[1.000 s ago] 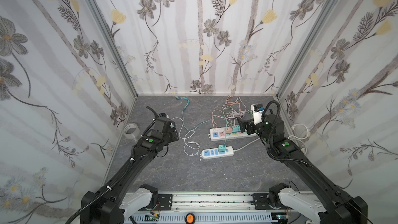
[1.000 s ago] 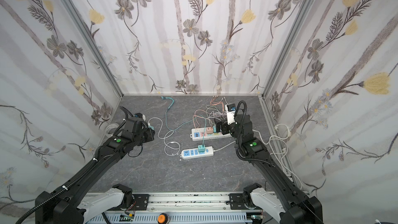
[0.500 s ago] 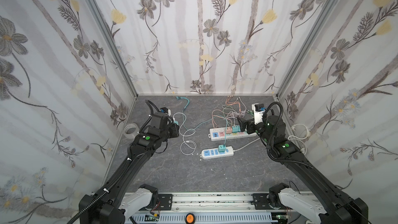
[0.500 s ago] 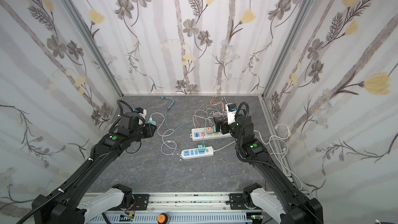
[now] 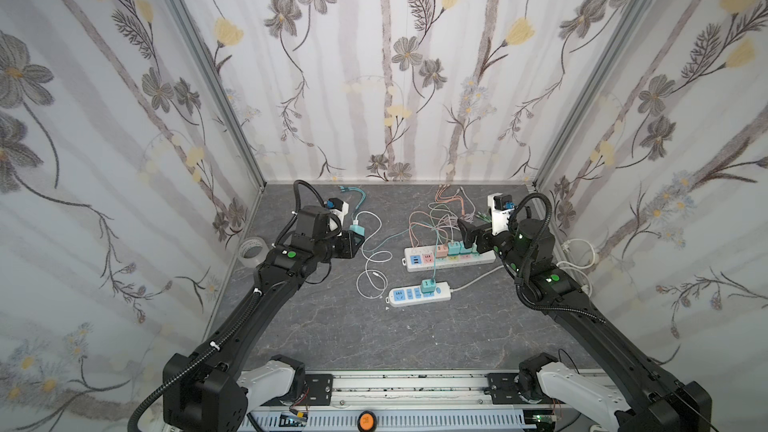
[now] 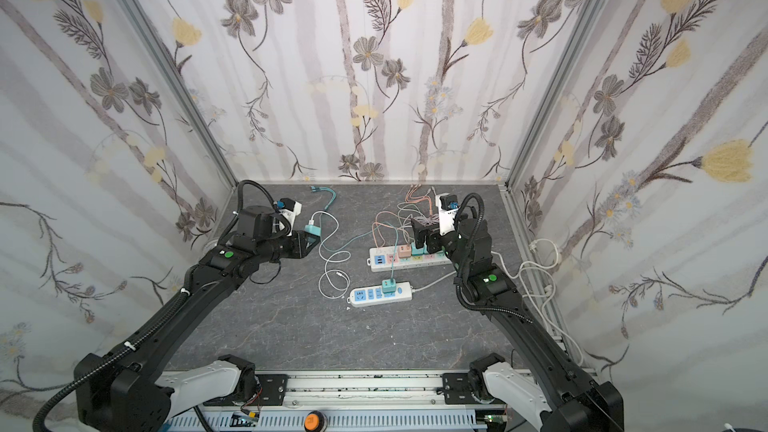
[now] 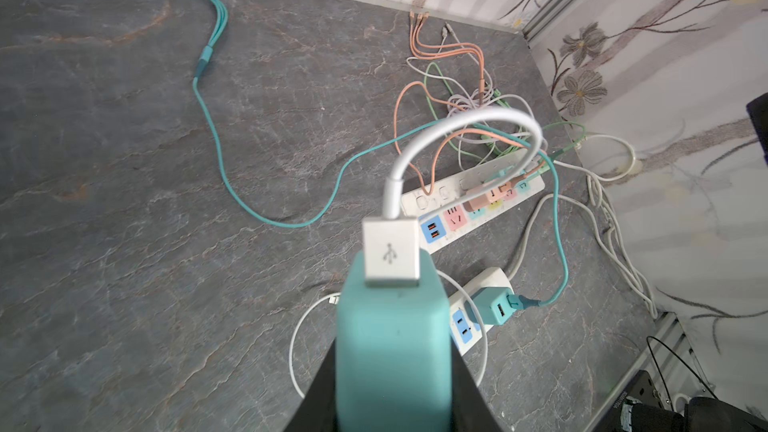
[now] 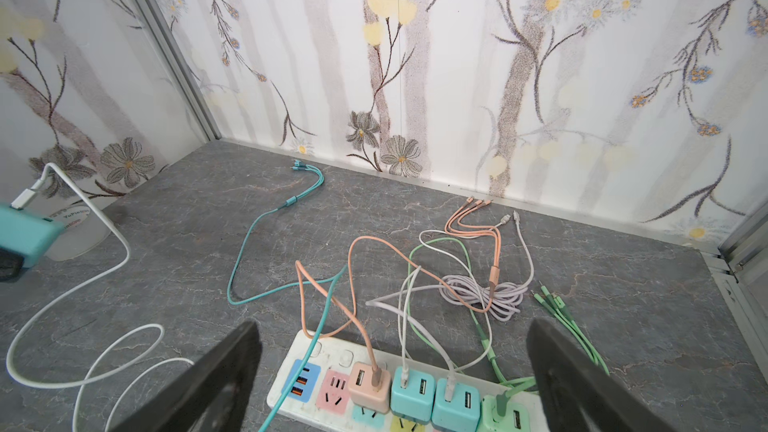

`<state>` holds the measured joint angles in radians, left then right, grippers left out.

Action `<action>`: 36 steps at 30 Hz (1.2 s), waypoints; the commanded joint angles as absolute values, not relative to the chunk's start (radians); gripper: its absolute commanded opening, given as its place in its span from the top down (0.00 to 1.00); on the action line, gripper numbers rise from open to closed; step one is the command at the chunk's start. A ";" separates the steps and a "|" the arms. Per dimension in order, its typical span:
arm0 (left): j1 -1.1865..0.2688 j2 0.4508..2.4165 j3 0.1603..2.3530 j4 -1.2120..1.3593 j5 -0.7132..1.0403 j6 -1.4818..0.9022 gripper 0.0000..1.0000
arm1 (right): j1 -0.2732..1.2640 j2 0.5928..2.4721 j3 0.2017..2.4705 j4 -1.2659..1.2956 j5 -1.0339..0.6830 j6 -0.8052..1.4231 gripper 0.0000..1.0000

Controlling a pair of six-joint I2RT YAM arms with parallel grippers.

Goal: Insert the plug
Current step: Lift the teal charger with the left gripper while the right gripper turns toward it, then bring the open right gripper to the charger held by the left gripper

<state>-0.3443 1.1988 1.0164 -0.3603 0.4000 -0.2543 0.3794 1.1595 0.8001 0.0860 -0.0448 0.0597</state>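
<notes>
Fingers (image 7: 322,388) of the left gripper (image 7: 392,367) pinch the teal plug (image 7: 392,338) by its two flat sides. They hold it above the grey table (image 7: 124,243) on the left of the cell, well apart from both power strips.

The long strip (image 8: 332,353) carries four charger blocks in a row: a peach one (image 8: 370,388), two teal ones (image 8: 412,392), and a green one (image 8: 505,413). Each has a cable running off it. The strip's pink socket (image 8: 336,392) and blue USB panel (image 8: 303,382) are free. The short strip (image 5: 445,290), nearer the rail, holds one teal charger (image 5: 428,285).

The held plug is a smooth teal block with rounded edges. A white USB connector (image 7: 390,253) is seated in its end, and a white cable (image 7: 457,126) arches away from it. Its prongs cannot be seen.

The right gripper (image 8: 392,326) hangs over the long strip with its fingers (image 8: 216,380) spread wide, holding nothing.
</notes>
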 commanded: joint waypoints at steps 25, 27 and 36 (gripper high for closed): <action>-0.361 1.540 1.387 -0.428 1.049 0.405 1.00 | 0.557 1.325 1.154 -0.337 -0.694 -0.345 0.03; -0.362 1.555 1.402 -0.435 1.049 0.434 1.00 | 0.557 1.357 1.198 -0.374 -0.776 -0.344 0.08; -0.363 1.549 1.395 -0.438 1.032 0.512 1.00 | 0.589 1.481 1.289 -0.341 -0.953 -0.283 0.39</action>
<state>-0.3618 1.5566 1.3922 -0.4374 0.9993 0.4568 0.5816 1.4528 1.2709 -0.3836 -0.8700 -0.3077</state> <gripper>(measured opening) 0.274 0.629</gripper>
